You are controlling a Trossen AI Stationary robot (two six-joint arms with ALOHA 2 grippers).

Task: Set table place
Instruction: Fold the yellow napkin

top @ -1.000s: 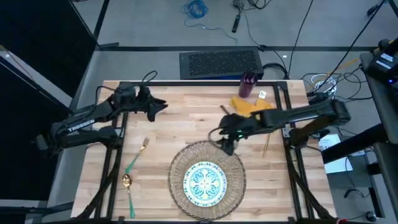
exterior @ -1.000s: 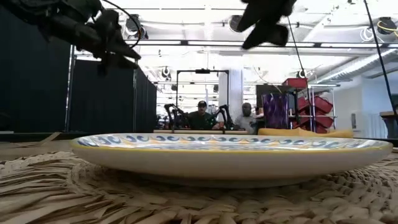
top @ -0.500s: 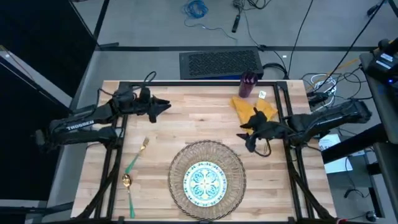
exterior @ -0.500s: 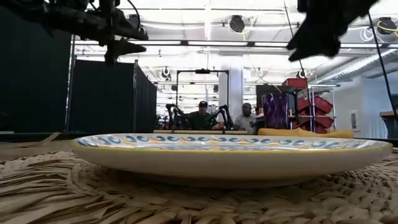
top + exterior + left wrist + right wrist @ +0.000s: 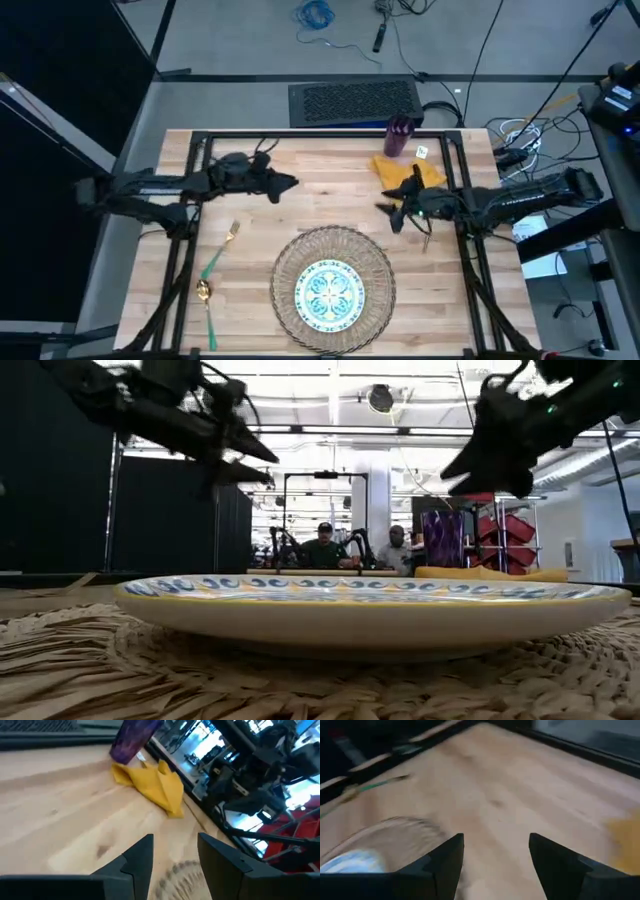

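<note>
Overhead: both end effectors open, empty, above the counter [image 5: 300, 215].
Right end effector [image 5: 390, 213] beside napkin [image 5: 408, 173]; left end effector [image 5: 287, 183] mid-counter.

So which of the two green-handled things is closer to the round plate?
The green-handled gold spoon, with its bowl just left of the round woven placemat. The green-handled gold fork lies farther up the table from the blue-green patterned plate.

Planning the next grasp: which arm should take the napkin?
Right, probably. The right hand hangs open just beside the yellow napkin on its own side of the table. The left hand, also open, is farther off, over bare wood.
</note>
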